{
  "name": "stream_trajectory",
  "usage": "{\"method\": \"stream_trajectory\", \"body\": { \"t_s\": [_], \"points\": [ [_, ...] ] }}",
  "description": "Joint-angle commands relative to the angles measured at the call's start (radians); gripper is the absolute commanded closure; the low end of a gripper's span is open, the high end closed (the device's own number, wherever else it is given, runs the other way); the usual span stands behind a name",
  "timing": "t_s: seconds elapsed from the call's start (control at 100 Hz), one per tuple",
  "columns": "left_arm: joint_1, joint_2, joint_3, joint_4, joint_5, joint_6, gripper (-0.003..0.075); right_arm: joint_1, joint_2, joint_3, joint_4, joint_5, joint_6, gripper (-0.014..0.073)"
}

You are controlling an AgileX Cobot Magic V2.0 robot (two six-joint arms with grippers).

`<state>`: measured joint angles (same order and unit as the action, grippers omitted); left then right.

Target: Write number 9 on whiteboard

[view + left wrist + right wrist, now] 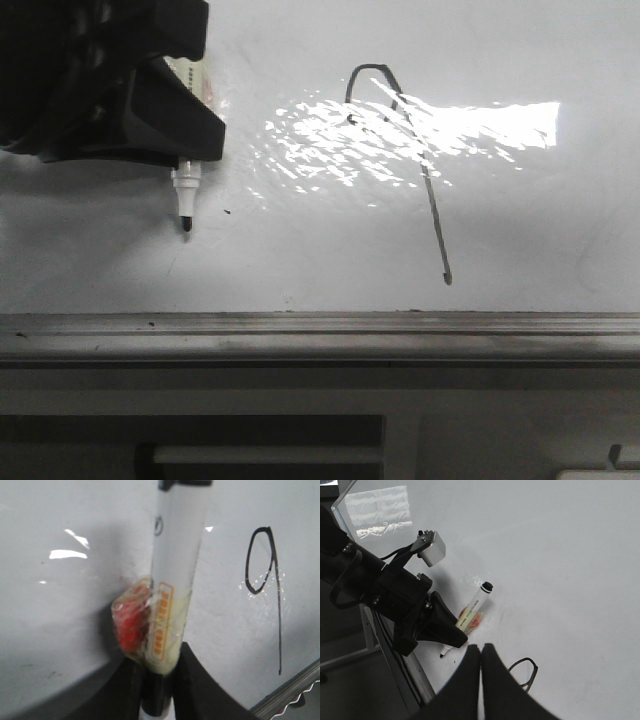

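Note:
The whiteboard (pixel 100 260) fills the upper part of the front view. The number 9 (pixel 432 200) is drawn on it in a thin dark line, with a small loop on top and a long slanted tail. It also shows in the left wrist view (pixel 276 605) and partly in the right wrist view (pixel 534 669). My left gripper (pixel 185 150) is shut on a white marker (pixel 175 570), well left of the 9. The marker's dark tip (pixel 186 226) points at the board; I cannot tell if it touches. My right gripper (pixel 480 649) is shut and empty, above the board near the 9's loop.
A grey metal rail (pixel 320 325) runs along the board's near edge and shows in the left wrist view (pixel 292 692). Bright glare (pixel 480 125) lies over the 9's loop. A tiny dark speck (pixel 228 211) sits right of the marker tip. The left arm (pixel 380 595) stands beside my right gripper.

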<state>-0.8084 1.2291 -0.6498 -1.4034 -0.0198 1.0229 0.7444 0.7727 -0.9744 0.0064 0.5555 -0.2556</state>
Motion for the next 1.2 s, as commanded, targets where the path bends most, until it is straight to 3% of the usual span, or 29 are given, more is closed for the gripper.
{"method": "stream_trajectory", "body": {
  "t_s": [0.0, 0.36, 0.66, 0.73, 0.85, 0.92, 1.1, 1.19],
  "points": [
    [-0.002, 0.028, -0.040, -0.039, -0.071, -0.008, 0.0741, -0.008, -0.005, -0.028, 0.003, -0.070, 0.005, 0.0652],
    [-0.002, 0.088, -0.092, -0.042, -0.073, -0.010, 0.0741, -0.008, -0.005, -0.028, 0.003, -0.070, 0.005, 0.0652],
    [0.000, 0.090, -0.092, -0.101, -0.158, -0.014, 0.0729, -0.008, -0.005, -0.028, 0.003, -0.070, 0.005, 0.0652],
    [0.000, 0.090, -0.092, -0.101, -0.166, -0.014, 0.0659, -0.008, -0.005, -0.028, 0.003, -0.070, 0.005, 0.0652],
    [0.000, 0.090, -0.092, -0.101, -0.177, -0.014, 0.0421, -0.008, -0.005, -0.028, 0.003, -0.074, 0.005, 0.0652],
    [0.000, 0.090, -0.092, -0.101, -0.182, -0.014, 0.0330, -0.008, -0.005, -0.028, 0.004, -0.078, 0.005, 0.0652],
    [0.000, 0.090, -0.092, -0.105, -0.208, -0.014, 0.0281, -0.008, -0.005, -0.028, 0.007, -0.082, 0.005, 0.0652],
    [0.000, 0.075, -0.092, -0.105, -0.196, -0.014, 0.0213, -0.008, -0.005, -0.028, 0.001, -0.067, 0.005, 0.0652]
  ]
}}
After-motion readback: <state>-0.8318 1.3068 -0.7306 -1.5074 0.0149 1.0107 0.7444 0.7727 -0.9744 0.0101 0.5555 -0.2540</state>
